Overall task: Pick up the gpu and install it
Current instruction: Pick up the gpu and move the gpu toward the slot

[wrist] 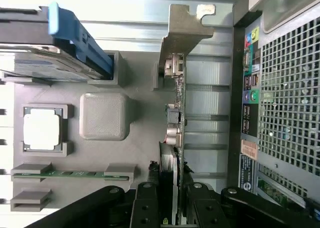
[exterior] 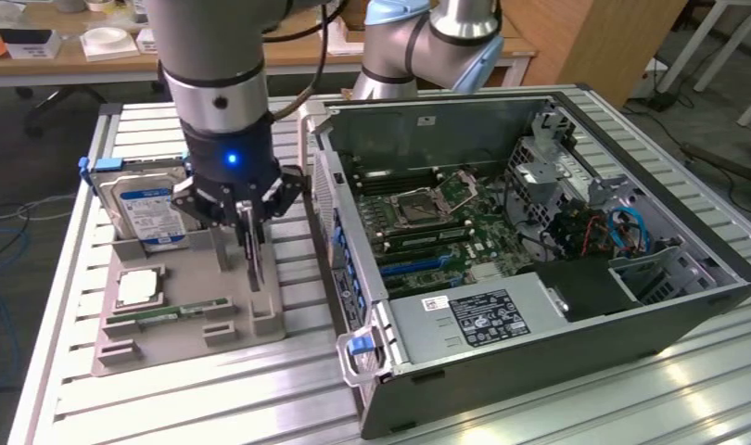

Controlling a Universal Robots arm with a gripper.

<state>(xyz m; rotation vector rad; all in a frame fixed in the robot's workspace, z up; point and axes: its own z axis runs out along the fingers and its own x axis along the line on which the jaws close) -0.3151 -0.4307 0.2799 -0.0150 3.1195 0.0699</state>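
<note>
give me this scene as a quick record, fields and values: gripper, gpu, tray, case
gripper: gripper closed on the gpu, one finger on each side
gpu: on edge at the grey tray, metal bracket at the end away from the gripper
also in tray: hard drive, processor chip, memory stick
pc case: pc case open, beside the tray on the exterior view's right
gpu installed: no

tool (wrist: 172,190): clamped on gpu (wrist: 176,108) | gpu: edge-on, standing in tray (wrist: 142,153) | computer case (wrist: 280,88): just beside
</note>
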